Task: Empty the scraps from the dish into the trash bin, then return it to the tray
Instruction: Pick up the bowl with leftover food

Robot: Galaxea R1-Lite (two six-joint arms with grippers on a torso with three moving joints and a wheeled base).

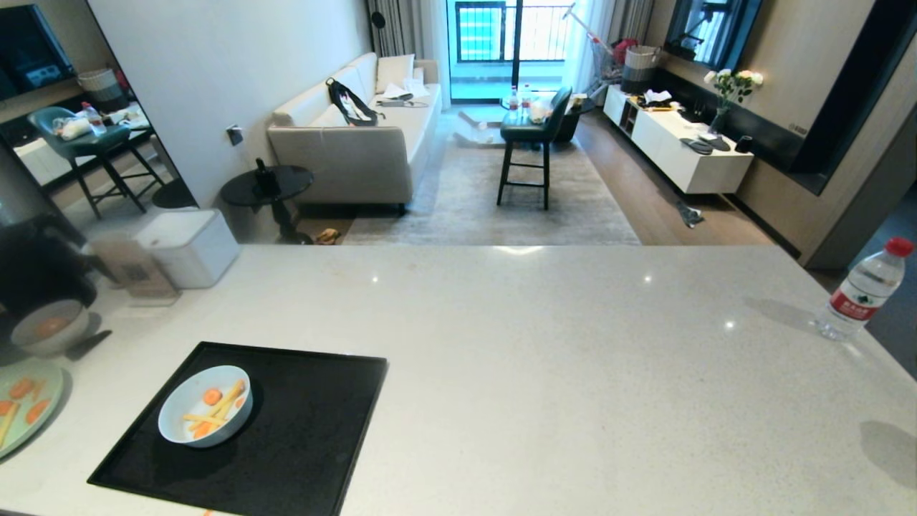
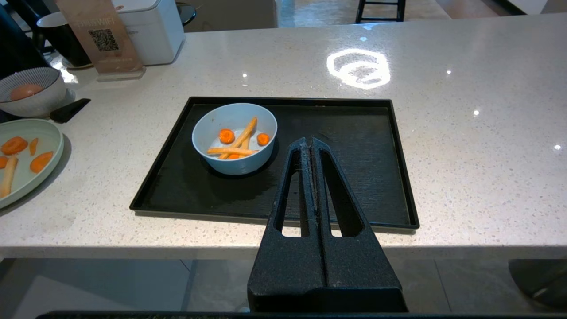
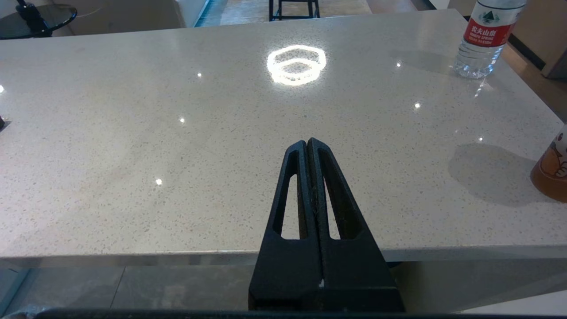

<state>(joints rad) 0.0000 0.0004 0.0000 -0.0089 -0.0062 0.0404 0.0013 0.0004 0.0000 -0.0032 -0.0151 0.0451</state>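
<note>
Sitting on the tray, toward its far left corner: the dish, upright, scraps inside. Left gripper, fingers pressed together and empty, poised at the counter's near edge; dish lies at about eleven o'clock from its tip, near. Right gripper, likewise pressed together and empty, faces bare counter, well apart from the dish. Left arm judged nearer. Round dish: no long axis. Trash bin: partly visible.
</note>
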